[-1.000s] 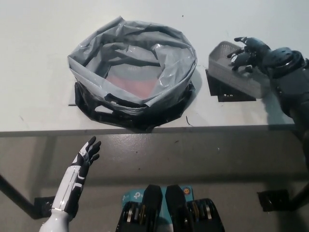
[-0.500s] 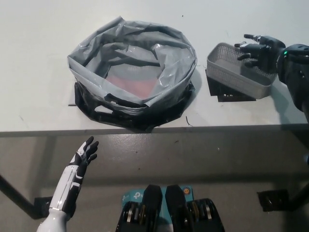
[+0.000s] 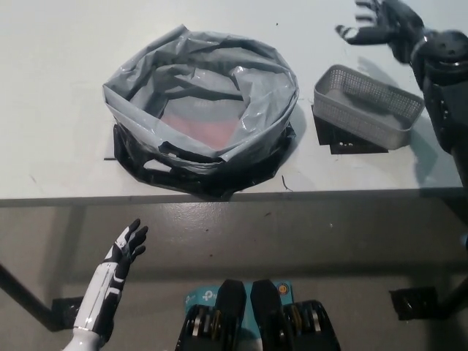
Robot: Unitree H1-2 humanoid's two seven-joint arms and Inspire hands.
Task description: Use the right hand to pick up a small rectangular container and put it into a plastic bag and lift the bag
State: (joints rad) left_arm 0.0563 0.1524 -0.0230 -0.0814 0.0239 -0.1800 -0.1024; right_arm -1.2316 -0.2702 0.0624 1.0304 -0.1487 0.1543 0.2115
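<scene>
Container (image 3: 368,104): ungrasped on table (image 3: 58,88), below the right hand's (image 3: 384,25) spread, empty fingers (image 3: 349,32). Bag (image 3: 201,110): open, unlifted; both steps pending.

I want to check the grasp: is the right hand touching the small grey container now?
Apart. In the head view the right hand is open above the container, with bare table visible between them.

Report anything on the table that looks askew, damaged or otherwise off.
The grey container sits at an angle to the table edge, partly over dark mounts. The plastic bag is crumpled, its rim folded outward over a black base. Nothing looks spilled or broken. The right hand is open beyond the container; the left hand rests below the table edge.
</scene>
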